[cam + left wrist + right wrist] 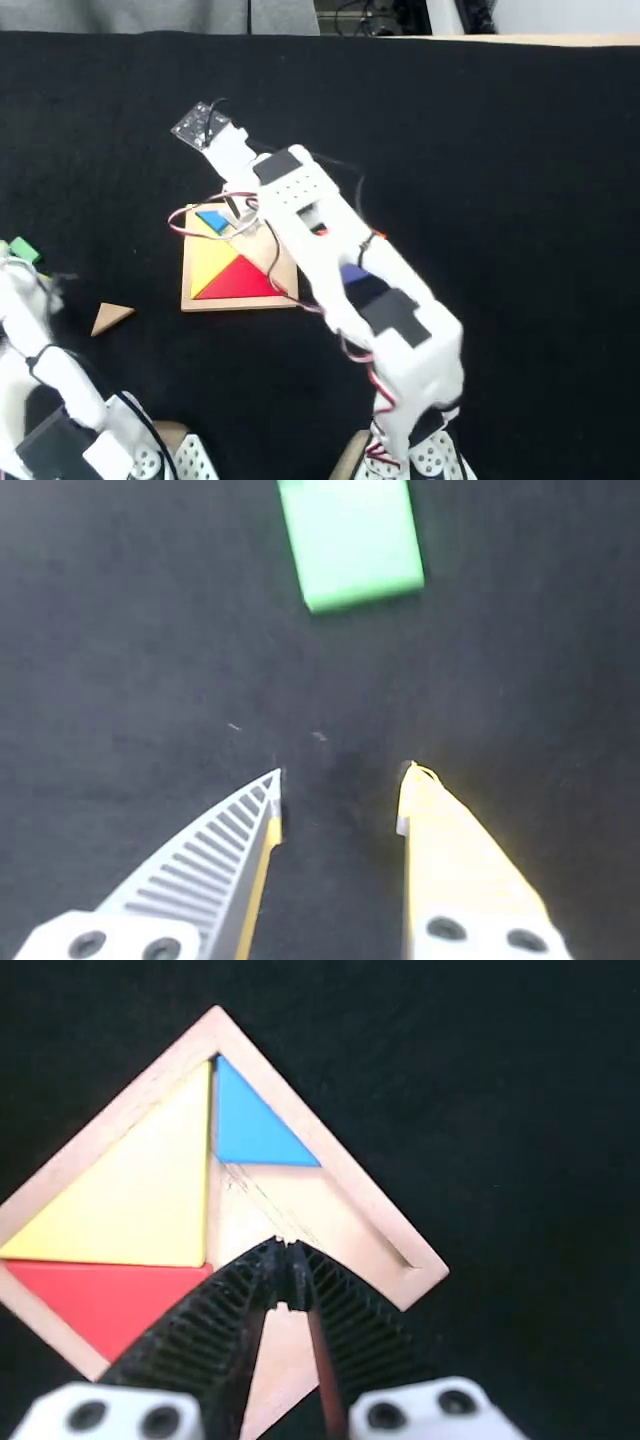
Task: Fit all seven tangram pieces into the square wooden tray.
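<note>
Square wooden tray (300,1123), left of centre on the tabletop (500,200), part-filled; right hand (287,1260), closed and empty, hangs over it and could dislodge the blue triangle (250,1125); left hand (342,775), open and empty, near the green piece (350,540), might shove it away.

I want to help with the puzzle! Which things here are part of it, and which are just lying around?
Part of the puzzle: wooden tray; yellow triangle, red triangle and blue triangle inside it; green piece and tan triangle out on the cloth.

Just lying around: black cloth; cables behind the table.
</note>
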Motion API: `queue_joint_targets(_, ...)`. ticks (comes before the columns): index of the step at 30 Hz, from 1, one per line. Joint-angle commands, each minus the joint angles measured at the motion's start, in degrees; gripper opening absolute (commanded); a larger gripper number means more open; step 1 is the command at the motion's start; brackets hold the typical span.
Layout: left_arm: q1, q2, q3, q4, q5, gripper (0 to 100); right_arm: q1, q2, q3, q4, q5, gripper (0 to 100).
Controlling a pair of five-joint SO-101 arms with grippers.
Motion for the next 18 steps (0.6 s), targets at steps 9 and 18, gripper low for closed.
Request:
queue_joint_targets(9, -1.1, 21.7, -37.5, 21.6, 12.9, 20, -0.3, -7.4, 18.3, -16.9, 0.5, 1.1)
queue_joint_targets(18, -0.4, 40.8, -53.8, 21.6, 16.4, 29, -0.5, -7.4, 19.2, -17.4, 0.5, 1.1)
